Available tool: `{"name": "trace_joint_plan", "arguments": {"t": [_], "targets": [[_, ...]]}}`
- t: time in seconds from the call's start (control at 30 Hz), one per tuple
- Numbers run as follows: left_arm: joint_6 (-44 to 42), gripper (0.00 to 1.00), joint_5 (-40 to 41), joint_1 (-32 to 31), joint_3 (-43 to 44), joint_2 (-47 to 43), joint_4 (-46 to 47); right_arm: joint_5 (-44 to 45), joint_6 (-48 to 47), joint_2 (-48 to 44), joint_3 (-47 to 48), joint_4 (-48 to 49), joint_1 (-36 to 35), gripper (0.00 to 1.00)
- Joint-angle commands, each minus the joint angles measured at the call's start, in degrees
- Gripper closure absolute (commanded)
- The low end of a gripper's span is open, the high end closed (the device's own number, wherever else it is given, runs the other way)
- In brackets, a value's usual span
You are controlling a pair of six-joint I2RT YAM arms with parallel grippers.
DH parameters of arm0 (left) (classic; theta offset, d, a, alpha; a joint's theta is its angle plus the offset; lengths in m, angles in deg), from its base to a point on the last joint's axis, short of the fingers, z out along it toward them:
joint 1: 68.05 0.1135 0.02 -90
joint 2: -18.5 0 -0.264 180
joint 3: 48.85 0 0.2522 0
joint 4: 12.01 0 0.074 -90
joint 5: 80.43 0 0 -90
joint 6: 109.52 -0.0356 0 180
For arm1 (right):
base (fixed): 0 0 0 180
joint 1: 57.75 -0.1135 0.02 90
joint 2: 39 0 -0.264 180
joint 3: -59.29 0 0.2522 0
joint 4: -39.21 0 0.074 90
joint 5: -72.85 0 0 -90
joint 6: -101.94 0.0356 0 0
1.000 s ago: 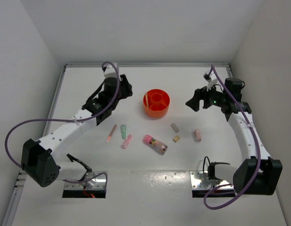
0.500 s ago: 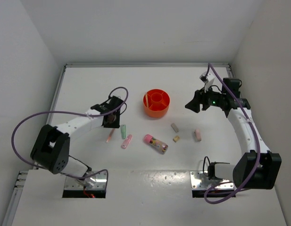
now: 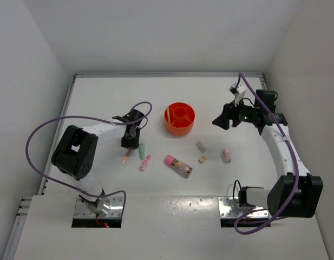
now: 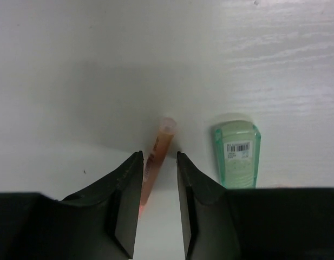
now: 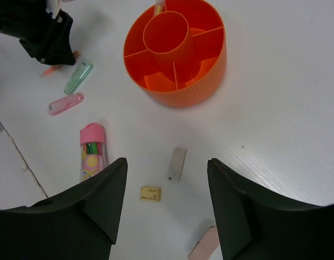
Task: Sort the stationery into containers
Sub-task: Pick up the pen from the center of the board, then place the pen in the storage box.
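Note:
My left gripper [image 3: 129, 143] is low over the table with its jaws narrowly open. In the left wrist view [image 4: 156, 179] the thin pink pen [image 4: 158, 157] lies between them, close to the left finger. The green eraser [image 4: 236, 154] lies just to its right. A pink eraser [image 3: 145, 162], the pink-capped clear tube [image 3: 178, 166], a beige eraser [image 3: 200, 146], a tan cube [image 3: 202, 160] and another pink eraser [image 3: 227, 155] lie on the table. The orange organiser [image 3: 184, 127] holds a cream stick [image 3: 168, 115]. My right gripper [image 3: 220, 120] is partly open and empty, above the table right of the organiser.
White walls close in the table at the back and on both sides. In the right wrist view the organiser [image 5: 180, 89], the tube [image 5: 92, 151], the beige eraser [image 5: 177, 163] and the tan cube [image 5: 150, 193] lie below my open right gripper [image 5: 167, 179].
My left arm has swung from beside the organiser towards me and down onto the pink pen. My right gripper has barely moved.

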Motion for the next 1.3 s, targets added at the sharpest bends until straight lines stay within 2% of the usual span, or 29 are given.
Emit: {"name": "trace_joint_plan", "arguments": {"t": [0.0, 0.17, 0.33, 0.43, 0.47, 0.5, 0.53, 0.6, 0.63, 0.67, 0.77, 0.8, 0.87, 0.97, 1.0, 1.07, 1.1, 1.27], "targets": [[-1.09, 0.64, -1.61, 0.56, 2.28, 2.12, 1.25, -1.64, -1.11, -0.03, 2.4, 0.94, 0.21, 0.38], [-1.09, 0.84, -1.61, 0.56, 2.8, 2.82, 1.25, -1.64, -1.11, -0.56, 2.4, 0.94, 0.21, 0.38], [-1.09, 0.89, -1.61, 1.09, 4.55, -0.5, 1.25, -1.64, -1.11, -0.56, 2.4, 0.94, 0.21, 0.38], [0.31, 0.95, -3.89, 1.09, 6.49, -8.75, 4.65, -1.64, -1.11, -0.56, 2.4, 0.94, 0.21, 0.38], [0.93, 0.98, -6.07, 1.09, 6.5, -11.65, 7.03, -1.64, -1.11, -0.56, 2.4, 0.94, 0.21, 0.5], [1.89, 1.0, -7.23, 1.09, 6.5, -17.51, 10.27, -1.64, -1.11, -0.56, 2.4, 0.94, 0.21, 0.7], [4.69, 1.0, -8.54, 1.09, 4.84, -20.35, 19.35, -1.64, -0.59, -0.03, 2.4, 0.94, 0.21, 1.0], [7.95, 1.0, -10.06, -0.92, -1.31, -26.49, 30.55, -2.34, -0.59, 0.59, 3.01, -0.11, 0.21, 1.0], [9.88, 1.0, -8.4, -1.89, -3.07, -27.49, 39.48, -2.86, -0.59, 0.59, 3.01, -0.11, 0.21, 1.0], [9.9, 1.0, -4.73, -2.86, -5.08, -27.5, 42.87, -2.87, -0.07, 0.59, 3.01, 0.67, 0.21, 1.0], [9.81, 1.0, -1.18, -4.63, -6.34, -25.31, 53.78, -2.87, 0.56, 0.59, 1.96, 2.08, 0.21, 0.74], [9.2, 1.0, 1.09, -5.41, -6.86, -24.08, 55.81, -2.87, 0.03, -0.11, 1.96, 2.09, 0.21, 0.54], [7.97, 1.0, 1.64, -6.21, -6.25, -20.23, 60.82, -4.71, -1.36, -1.34, -0.05, 3.49, 0.21, 0.49], [7.18, 1.0, 6.37, -9.1, -5.2, -17.22, 66.89, -7.87, -1.99, -3.98, -3.39, 7.17, 0.21, 0.49], [7.17, 1.0, 8.12, -9.11, -3.89, -14.95, 67.77, -9.01, -3.21, -4.94, -4.36, 8.05, 0.21, 0.51], [5.86, 1.0, 9.63, -10.51, -1.69, -12.22, 67.78, -9.81, -3.75, -6.7, -6.82, 10.94, 0.21, 0.73], [4.64, 1.0, 10.25, -11.3, 0.58, -10.81, 67.78, -9.81, -4.45, -8.1, -7.44, 11.48, 0.21, 0.99], [3.31, 1.0, 12.62, -13.23, 3.77, -3.7, 68.57, -9.81, -6.04, -9.26, -6.92, 10.96, 0.21, 1.0]]}}
